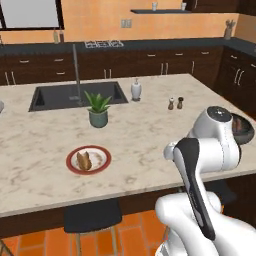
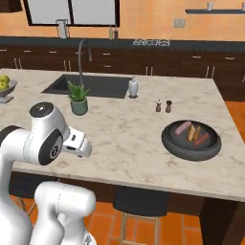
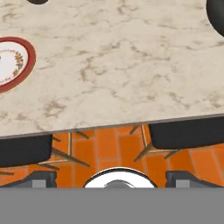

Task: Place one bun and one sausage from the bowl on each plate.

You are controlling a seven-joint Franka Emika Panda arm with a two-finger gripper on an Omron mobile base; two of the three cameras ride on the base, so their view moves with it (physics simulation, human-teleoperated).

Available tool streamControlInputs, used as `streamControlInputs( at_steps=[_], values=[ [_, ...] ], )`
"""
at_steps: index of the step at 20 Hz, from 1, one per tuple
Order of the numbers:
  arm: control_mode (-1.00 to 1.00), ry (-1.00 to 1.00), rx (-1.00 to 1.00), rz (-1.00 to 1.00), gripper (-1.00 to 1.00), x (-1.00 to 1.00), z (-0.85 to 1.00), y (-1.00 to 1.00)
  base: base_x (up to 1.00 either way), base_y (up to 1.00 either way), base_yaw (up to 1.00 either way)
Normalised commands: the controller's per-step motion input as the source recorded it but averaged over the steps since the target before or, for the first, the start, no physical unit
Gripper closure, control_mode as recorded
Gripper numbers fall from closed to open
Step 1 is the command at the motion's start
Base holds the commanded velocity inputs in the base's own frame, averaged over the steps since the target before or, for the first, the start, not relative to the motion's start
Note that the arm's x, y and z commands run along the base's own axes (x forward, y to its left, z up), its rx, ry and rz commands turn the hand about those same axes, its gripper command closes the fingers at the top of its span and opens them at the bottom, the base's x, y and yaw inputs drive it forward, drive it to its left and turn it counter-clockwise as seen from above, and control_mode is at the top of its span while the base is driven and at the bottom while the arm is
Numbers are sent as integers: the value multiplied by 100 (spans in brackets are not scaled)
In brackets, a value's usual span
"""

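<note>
Left base view: the plate (image 1: 89,160) lies on the marble counter (image 1: 140,130) near its front edge, carrying a brownish bun (image 1: 83,160). A potted plant (image 1: 98,110) stands behind it, beside the sink (image 1: 75,95). The bowl (image 1: 243,128) peeks out behind the arm's upper joint.

Right base view: the bowl (image 2: 192,139) sits toward the counter's right end, holding sausages and a bun. Salt and pepper shakers (image 2: 163,106) stand behind it.

Hand view: the hand (image 3: 110,177) hovers over the counter's front edge, its fingertips (image 3: 40,178) spread wide apart, holding and touching nothing. The plate (image 3: 15,63) lies at the left edge, apart from the hand.
</note>
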Motion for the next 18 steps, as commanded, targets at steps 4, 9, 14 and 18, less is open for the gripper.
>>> streamControlInputs(
  at_steps=[4, 9, 14, 18],
  values=[
    [100, 0, 0, 0, -100, 0, 0, 0, 0, -100, -12],
    [100, 0, 0, 0, -100, 0, 0, 0, 4, -100, -13],
    [100, 0, 0, 0, -100, 0, 0, 0, 25, -100, 2],
    [100, 0, 0, 0, -100, 0, 0, 0, 74, -79, 14]
  ],
)
